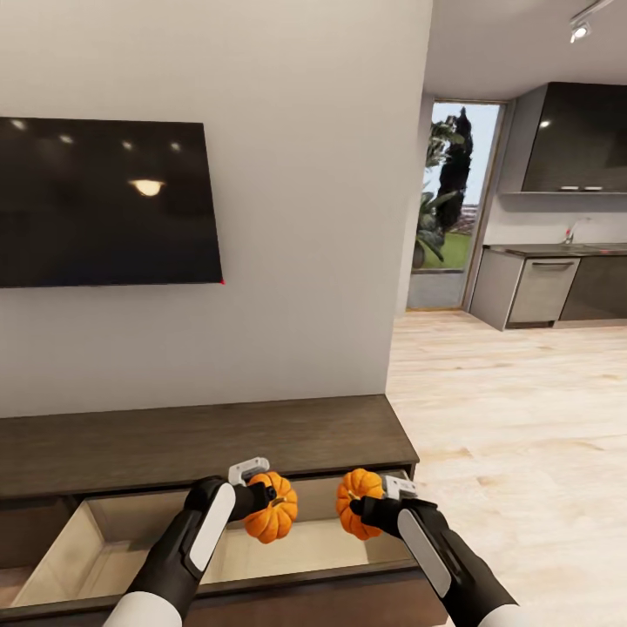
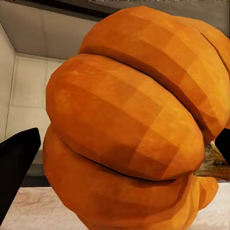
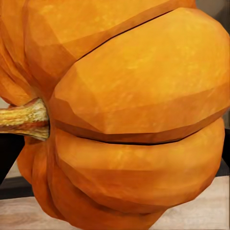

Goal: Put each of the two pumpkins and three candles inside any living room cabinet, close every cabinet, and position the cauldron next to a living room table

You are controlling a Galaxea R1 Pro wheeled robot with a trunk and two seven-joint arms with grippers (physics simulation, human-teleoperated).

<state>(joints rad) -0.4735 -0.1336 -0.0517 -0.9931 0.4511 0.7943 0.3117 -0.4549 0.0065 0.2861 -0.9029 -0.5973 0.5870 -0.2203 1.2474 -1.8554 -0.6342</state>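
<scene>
Left hand: closed on left pumpkin; held above the open drawer, L of centre. Left wrist view: pumpkin seen close up, black finger at one edge, stem at the opposite edge.
Right hand: closed on right pumpkin; held above same drawer, near its R end. Right wrist view: pumpkin close up, ribbed sides, brown stem sticking out sideways.
Pumpkins: both in the air, just beside each other, apart, not touching; neither rests on drawer floor.
Cabinet: long low dark brown unit under the wall; top front pulled out, pale beige inside visible.
TV: dark screen on wall above cabinet.
Floor: light wood, runs R toward kitchen units and glazed door.
</scene>
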